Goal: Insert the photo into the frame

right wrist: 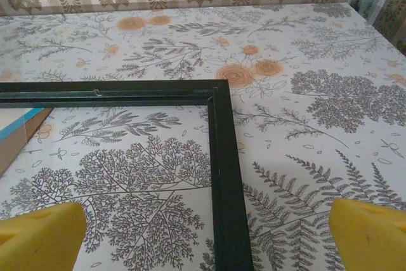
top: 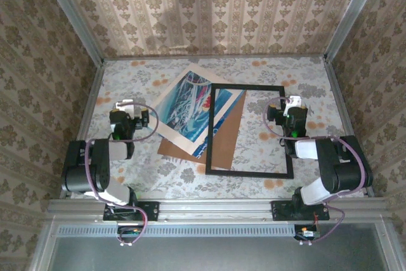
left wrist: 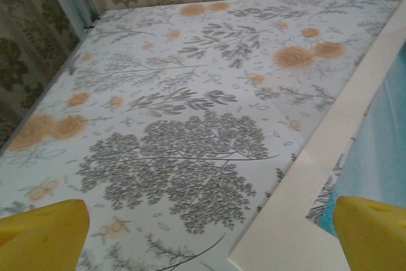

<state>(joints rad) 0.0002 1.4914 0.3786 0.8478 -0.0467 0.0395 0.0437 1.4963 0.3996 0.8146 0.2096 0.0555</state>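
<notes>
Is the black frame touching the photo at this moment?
Touching. The top external view shows it: the left bar of the frame lies across the right part of the photo, resting on top of it.

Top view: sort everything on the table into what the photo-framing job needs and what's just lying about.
Needed for the job:
- photo
- black frame

Just lying about:
- brown backing board, partly under both
</notes>
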